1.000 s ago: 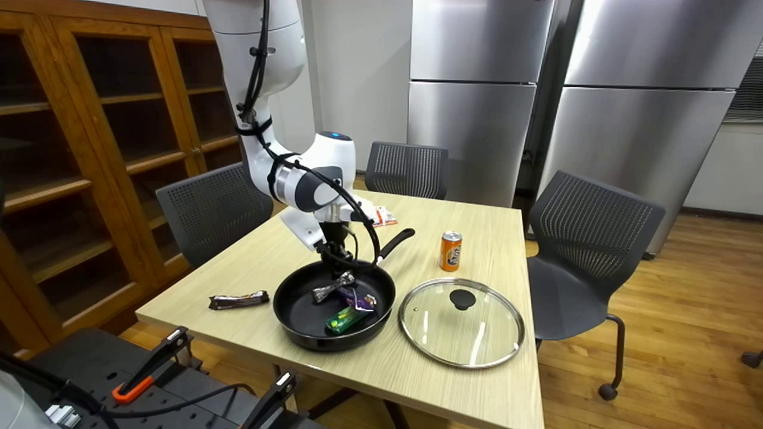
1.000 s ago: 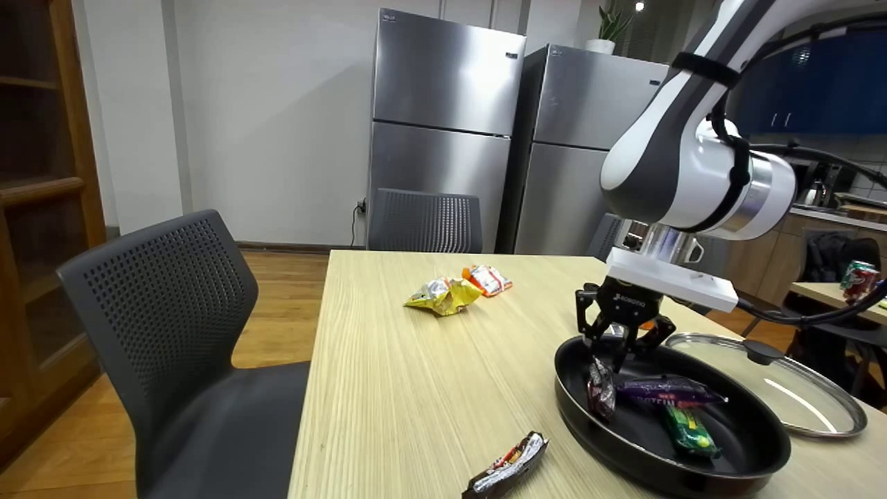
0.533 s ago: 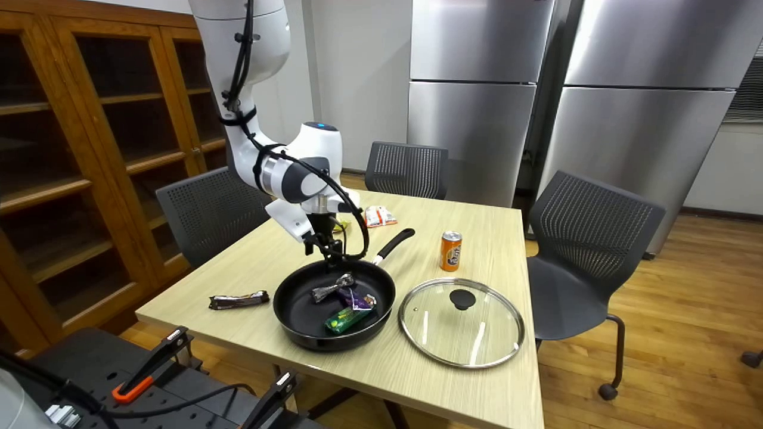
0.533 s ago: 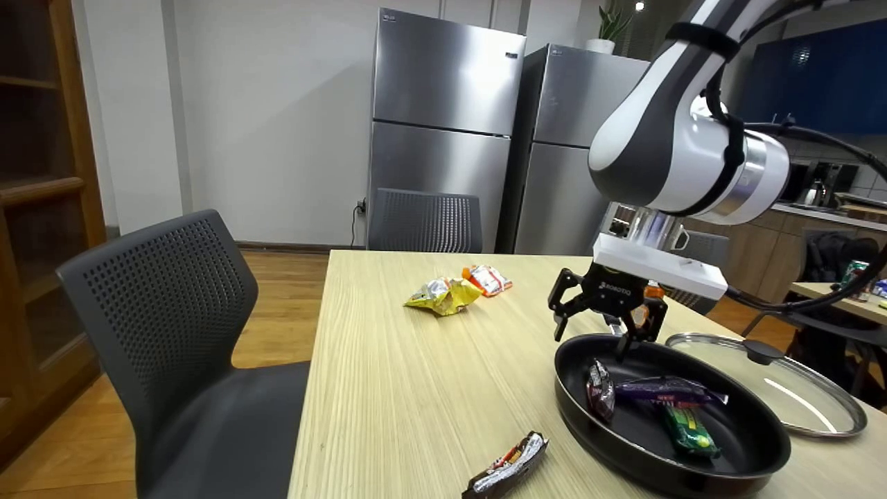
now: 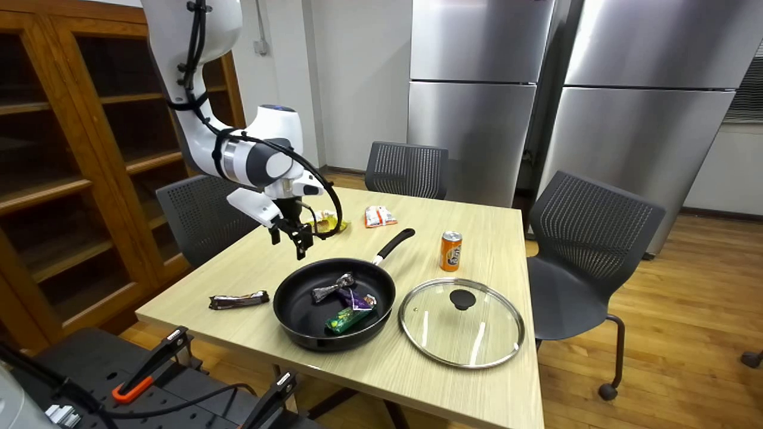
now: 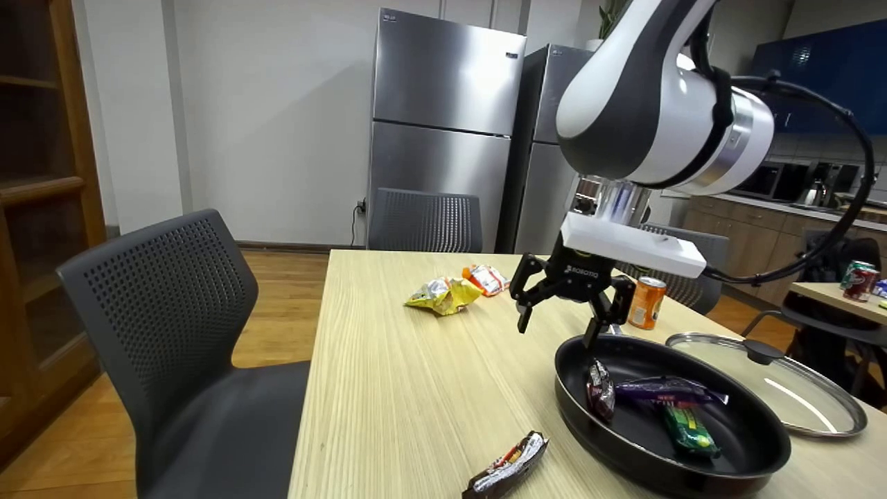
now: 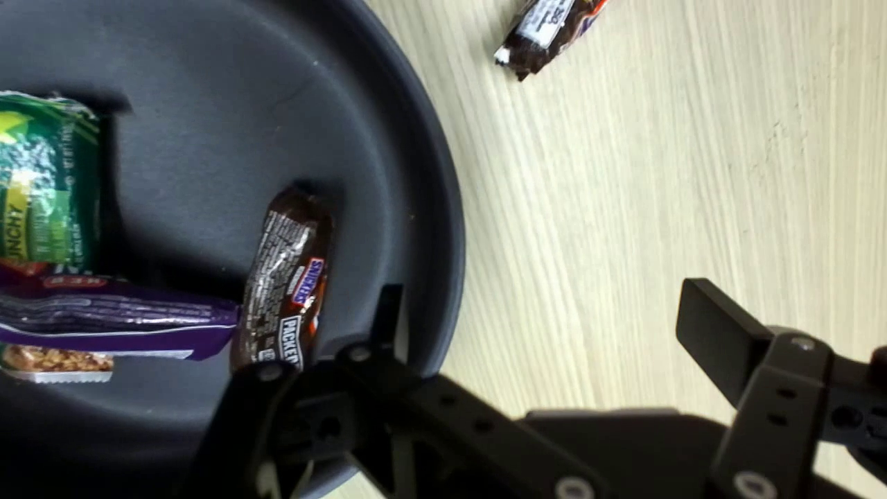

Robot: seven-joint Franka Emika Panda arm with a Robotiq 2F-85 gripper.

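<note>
Snickers bar (image 7: 284,281) is just lying loose in the black frying pan (image 7: 208,132), a bit off-centre, brown shiny wrapper, logo showing from above. Its side sits right by the tip of a purple packet (image 7: 125,315), and that one's flopped across a green packet (image 7: 38,180). Pan's sitting flat.

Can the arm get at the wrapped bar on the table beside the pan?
Probably yes: the gripper is open and empty, and nothing covers the wrapped bar on the table. In the wrist view one finger overlaps the pan, so it likely must move clear before lowering.
</note>
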